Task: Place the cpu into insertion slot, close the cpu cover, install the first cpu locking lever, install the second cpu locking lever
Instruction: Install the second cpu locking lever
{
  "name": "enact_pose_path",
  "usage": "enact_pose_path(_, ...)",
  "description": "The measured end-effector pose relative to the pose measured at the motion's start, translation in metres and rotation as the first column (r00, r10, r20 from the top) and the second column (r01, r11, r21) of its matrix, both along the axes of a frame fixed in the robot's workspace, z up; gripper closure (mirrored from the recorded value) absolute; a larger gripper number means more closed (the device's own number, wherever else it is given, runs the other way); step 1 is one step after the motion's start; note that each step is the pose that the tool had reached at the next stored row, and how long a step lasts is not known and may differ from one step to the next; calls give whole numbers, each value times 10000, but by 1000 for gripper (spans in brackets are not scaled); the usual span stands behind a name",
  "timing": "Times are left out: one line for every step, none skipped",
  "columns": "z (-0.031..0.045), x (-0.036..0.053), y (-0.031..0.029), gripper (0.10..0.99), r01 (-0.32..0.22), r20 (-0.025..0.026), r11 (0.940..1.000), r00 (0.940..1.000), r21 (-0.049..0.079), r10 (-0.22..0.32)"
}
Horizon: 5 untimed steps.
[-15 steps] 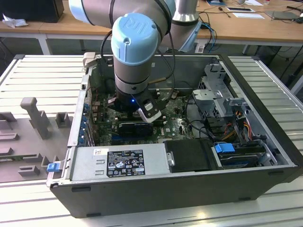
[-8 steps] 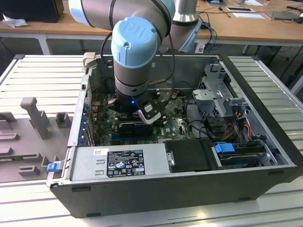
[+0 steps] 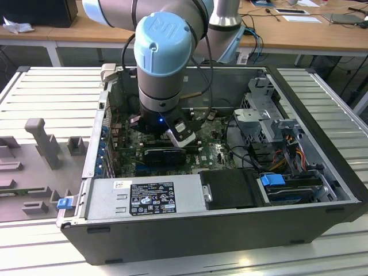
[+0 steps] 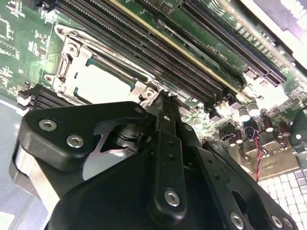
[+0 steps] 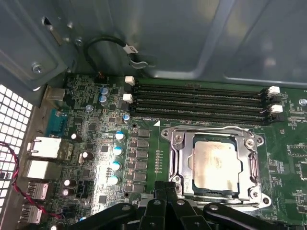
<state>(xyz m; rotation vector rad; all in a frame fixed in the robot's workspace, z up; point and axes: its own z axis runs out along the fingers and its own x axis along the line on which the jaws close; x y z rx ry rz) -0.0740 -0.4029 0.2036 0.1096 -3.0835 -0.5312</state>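
First wrist view: cpu beside claw.

In the exterior view, the motherboard is being partly hidden behind the arm. In the second wrist view, the cpu is being partly covered by the gripper, whose fingertips are being pressed together. The cpu cover is being overlapped at its near edge in the first wrist view.

exterior view overlooks the case; both wrist views closely share the cpu.

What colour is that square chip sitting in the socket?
Pale silvery-beige; the cpu shows best in the first wrist view.
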Motion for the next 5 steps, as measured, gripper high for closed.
enact_pose_path(3, -1, -1, 980, 1, 0, 10000, 10000, -1, -1)
enact_pose_path(5, -1, -1, 980, 0, -1, 10000, 10000, -2, 0)
enact_pose_path(13, -1, -1, 980, 1, -3, 10000, 10000, -6, -1)
enact_pose_path(18, -1, -1, 980, 0, -2, 10000, 10000, -4, 0)
enact_pose_path(24, -1, -1, 980, 1, -2, 10000, 10000, -3, -1)
